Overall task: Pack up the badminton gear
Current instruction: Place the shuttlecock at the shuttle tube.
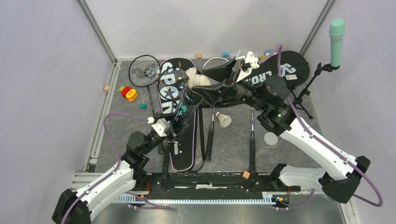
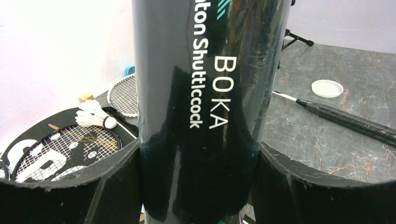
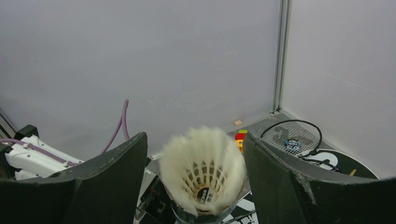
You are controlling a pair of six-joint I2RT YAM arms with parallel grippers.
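**Desk:** A grey marbled bench (image 1: 231, 149) between white walls is hosting the pack-up; where is the gear sitting?

**Photographer:** The long black tube (image 1: 184, 109) is leaning away from the arms over the "SPORT" racket bag (image 1: 169, 88); the left claw (image 2: 200, 186) is clamping it low on the body, pads pressing both sides. A shuttlecock (image 3: 203, 172) is sitting cork-down in the tube's mouth, feathers standing proud of the rim; the right claw (image 3: 195, 149) is straddling it with fingers standing wide, a gap showing on one side at least, so it is gripping nothing.

**Desk:** How is it all going to handle?

**Photographer:** I am judging the shuttlecock feather-light and easily crushed; a gentle press on the feather rim, or a light pinch round the skirt, is looking safer than a hard squeeze. The tube is looking stiff but glossy, so probably slippery; the low hold is suiting it. A second shuttlecock (image 1: 224, 120) is lying on the bench beside a racket (image 1: 209, 140), best taken by the cork end; a round white disc (image 1: 270, 138), possibly the tube's cap, is lying near the right arm; another racket bag (image 1: 292, 67) is waiting at the back.
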